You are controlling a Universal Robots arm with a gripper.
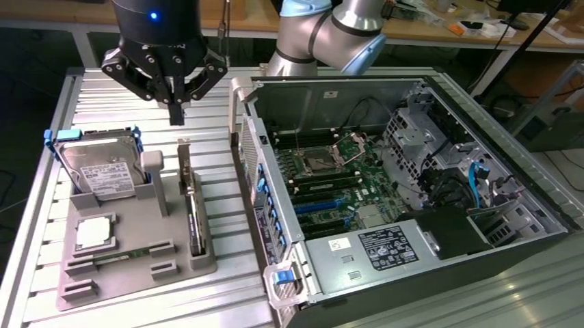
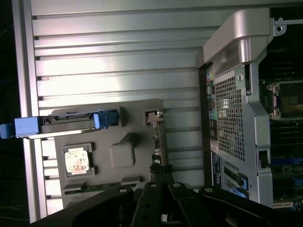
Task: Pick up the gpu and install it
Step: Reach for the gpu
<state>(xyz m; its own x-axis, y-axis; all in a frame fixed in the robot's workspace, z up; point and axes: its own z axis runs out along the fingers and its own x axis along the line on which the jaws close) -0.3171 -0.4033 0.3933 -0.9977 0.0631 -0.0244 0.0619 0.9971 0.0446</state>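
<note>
**Approach over the gpu, nothing gripped**

The step in hand looks like the approach for the pick. The gripper (image 1: 176, 117) hangs above the far end of the grey parts tray (image 1: 128, 270) with its fingers pinched together at the tips and nothing between them. The gpu (image 1: 193, 205) stands on edge in the tray slot on the side toward the open PC case (image 1: 319, 102). It sits below the fingertips, untouched.

The hard drive (image 1: 96, 167) in its blue frame and the CPU chip (image 1: 94, 233) sit in their own pockets, on the exterior view's left of the card (neither is the target).

My read: the pick calls for the jaws to part and line up over the card's thin top edge. A straight descent would keep the card from being knocked sideways in its slot.

Writing: the hard drive's white label and the power supply sticker (image 1: 388, 246) both carry print, but none of it is legible. No brand can be read.
</note>
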